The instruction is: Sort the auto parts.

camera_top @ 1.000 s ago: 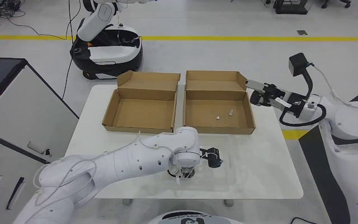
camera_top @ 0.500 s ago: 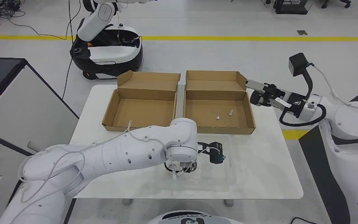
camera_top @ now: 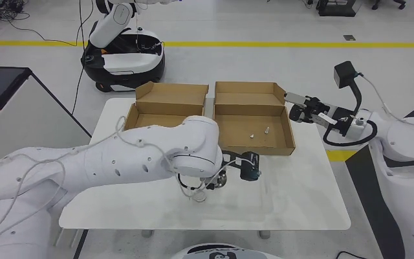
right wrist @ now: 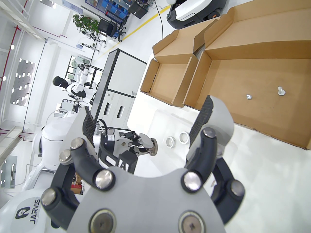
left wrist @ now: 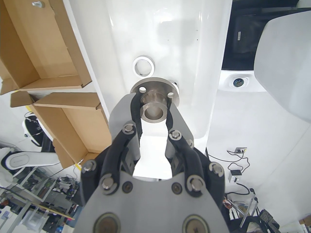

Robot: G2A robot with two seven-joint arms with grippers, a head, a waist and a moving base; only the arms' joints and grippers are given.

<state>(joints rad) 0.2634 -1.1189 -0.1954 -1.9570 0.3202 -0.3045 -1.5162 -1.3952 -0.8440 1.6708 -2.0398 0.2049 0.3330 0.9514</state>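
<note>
Left gripper (left wrist: 151, 101) is clamped on flanged hub (left wrist: 154, 113), just in front of the bolt box (camera_top: 236, 133). Right gripper (right wrist: 148, 112) stands spread, holding nothing, beside that box's right wall. Two loose rings (right wrist: 184, 137) lie before the box.

Your left pincer (left wrist: 151, 104), clamped on the flanged hub (left wrist: 153, 113), is at the front middle of the tabletop (camera_top: 304, 194), and two rings (right wrist: 170, 142) lie just beside it. Behind it the walls of the left box (camera_top: 169, 107) and right box (camera_top: 253, 150) stand side by side. Bare tabletop lies to its right. The right pincer (right wrist: 148, 107), jaws apart, sits off the right edge, near the right box's far corner.
</note>
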